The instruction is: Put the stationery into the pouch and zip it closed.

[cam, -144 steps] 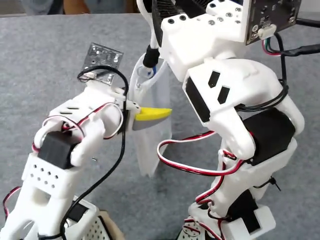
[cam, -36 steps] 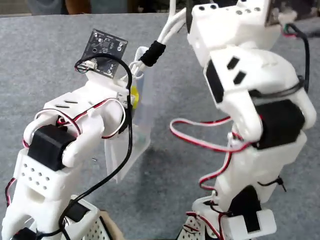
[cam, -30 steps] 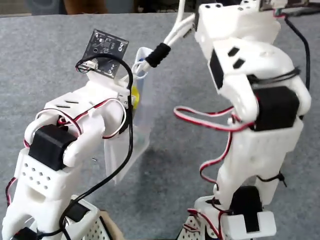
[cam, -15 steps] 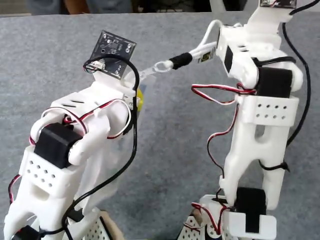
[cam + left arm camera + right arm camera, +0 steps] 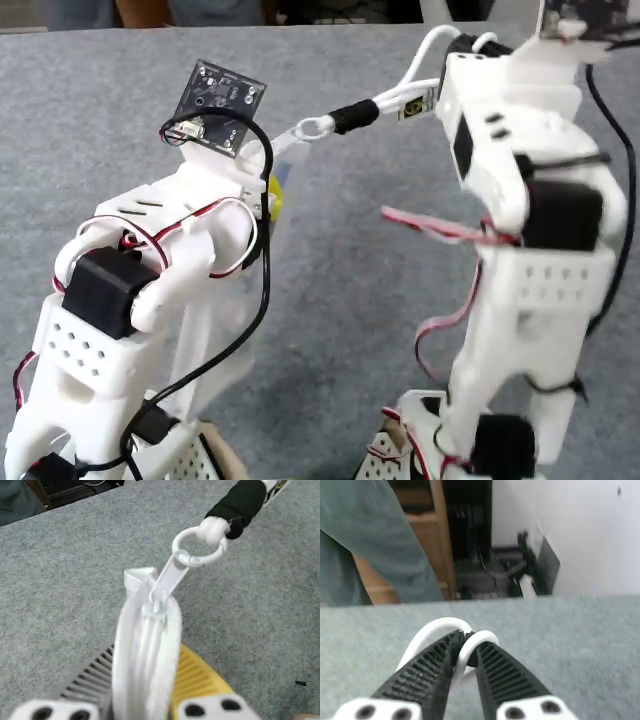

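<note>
My left claw (image 5: 145,692) clamps the pouch (image 5: 146,645); my right claw (image 5: 463,650) grips the cord (image 5: 431,628) tied to its zip pull (image 5: 169,576). The slider (image 5: 155,607) sits at the pouch's end: zipping looks finished, release remains.

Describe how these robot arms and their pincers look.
The left arm and right arm are blocky white plastic with black motors and red, white and black cables. A dark circuit board sits on the left one. The left pincer has a grey and a yellow ribbed finger; the right pincer has black ones.
</note>
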Controlling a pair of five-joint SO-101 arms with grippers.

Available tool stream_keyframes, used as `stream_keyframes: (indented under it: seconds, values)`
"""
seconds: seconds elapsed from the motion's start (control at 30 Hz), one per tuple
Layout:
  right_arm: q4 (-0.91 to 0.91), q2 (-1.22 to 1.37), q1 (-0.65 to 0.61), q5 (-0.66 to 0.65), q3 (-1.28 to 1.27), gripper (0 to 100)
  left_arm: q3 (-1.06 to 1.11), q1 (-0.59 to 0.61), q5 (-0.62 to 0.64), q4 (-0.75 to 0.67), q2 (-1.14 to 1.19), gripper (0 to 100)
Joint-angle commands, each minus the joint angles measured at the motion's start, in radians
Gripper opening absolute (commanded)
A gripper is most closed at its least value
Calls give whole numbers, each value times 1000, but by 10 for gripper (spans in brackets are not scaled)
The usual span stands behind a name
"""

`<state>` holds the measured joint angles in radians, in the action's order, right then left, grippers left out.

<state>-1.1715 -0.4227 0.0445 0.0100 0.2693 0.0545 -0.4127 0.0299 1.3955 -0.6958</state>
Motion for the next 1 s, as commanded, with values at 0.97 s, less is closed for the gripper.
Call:
stream_keyframes:
  seconds: [0.97]
  values:
    - [21,-176,-66,-2,2,12,-54,4,0,-3,-8,85]
